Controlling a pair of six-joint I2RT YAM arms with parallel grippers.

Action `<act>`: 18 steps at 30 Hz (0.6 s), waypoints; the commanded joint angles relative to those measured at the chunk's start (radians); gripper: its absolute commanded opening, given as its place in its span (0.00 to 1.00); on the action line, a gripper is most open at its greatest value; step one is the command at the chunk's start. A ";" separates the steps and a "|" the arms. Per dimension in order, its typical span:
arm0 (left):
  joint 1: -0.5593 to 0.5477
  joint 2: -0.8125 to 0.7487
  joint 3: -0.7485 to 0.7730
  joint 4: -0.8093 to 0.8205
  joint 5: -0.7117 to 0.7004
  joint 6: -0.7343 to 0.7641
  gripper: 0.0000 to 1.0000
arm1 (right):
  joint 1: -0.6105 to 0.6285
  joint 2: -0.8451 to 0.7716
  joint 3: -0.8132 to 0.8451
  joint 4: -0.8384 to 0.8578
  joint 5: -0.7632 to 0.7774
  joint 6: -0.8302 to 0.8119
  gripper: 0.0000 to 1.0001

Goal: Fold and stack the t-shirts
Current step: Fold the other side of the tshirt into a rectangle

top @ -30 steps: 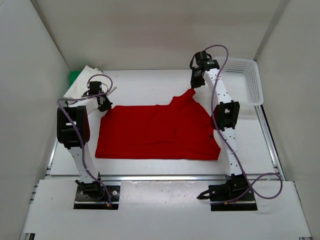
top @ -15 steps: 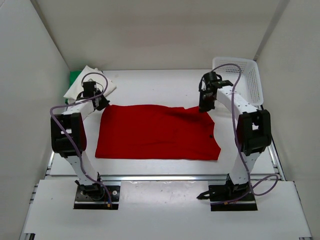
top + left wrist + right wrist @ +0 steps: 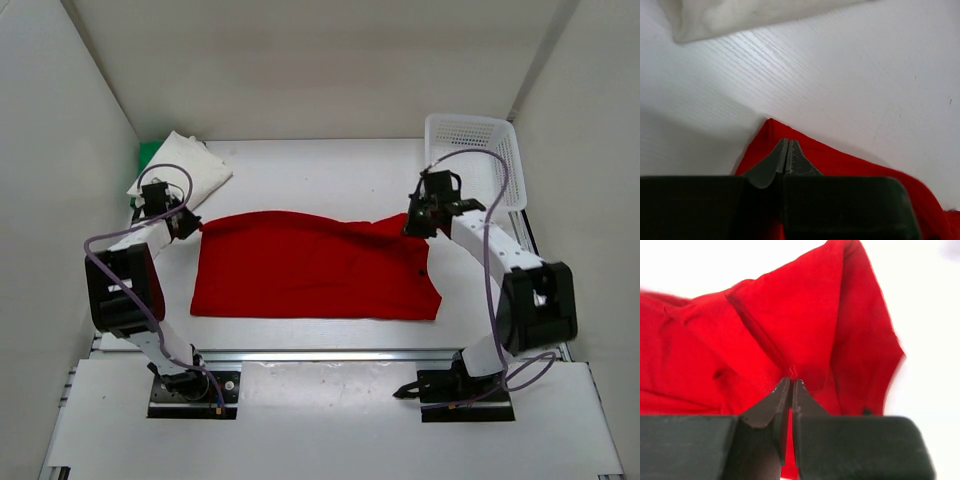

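White table [image 3: 320,175], white-walled bay. I see left gripper [image 3: 786,150] pinched tight on far-left corner of red t-shirt [image 3: 320,270]; right gripper [image 3: 791,385] clamped on bunched fold at its far-right corner. Shirt spreads flat between both pincers and toward arm bases. Folded white t-shirt [image 3: 185,170] lies just beyond left gripper, green t-shirt [image 3: 148,152] showing at its far-left edge. Mesh basket [image 3: 470,120] beyond right gripper.

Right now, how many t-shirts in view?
3. The red t-shirt is spread out mid-table. The white t-shirt lies folded at the far left corner. The green t-shirt shows only as a sliver at the white one's left edge and is mostly hidden.
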 commanded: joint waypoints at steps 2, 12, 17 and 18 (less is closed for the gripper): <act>0.028 -0.130 -0.074 0.068 0.046 -0.035 0.00 | -0.066 -0.166 -0.132 0.113 -0.036 0.057 0.00; 0.072 -0.200 -0.148 0.036 0.072 -0.035 0.00 | -0.152 -0.433 -0.422 0.176 -0.101 0.090 0.00; 0.080 -0.280 -0.202 0.025 0.077 -0.044 0.00 | -0.111 -0.501 -0.481 0.162 -0.072 0.108 0.00; 0.084 -0.294 -0.217 0.024 0.077 -0.041 0.00 | -0.094 -0.519 -0.493 0.167 -0.069 0.116 0.00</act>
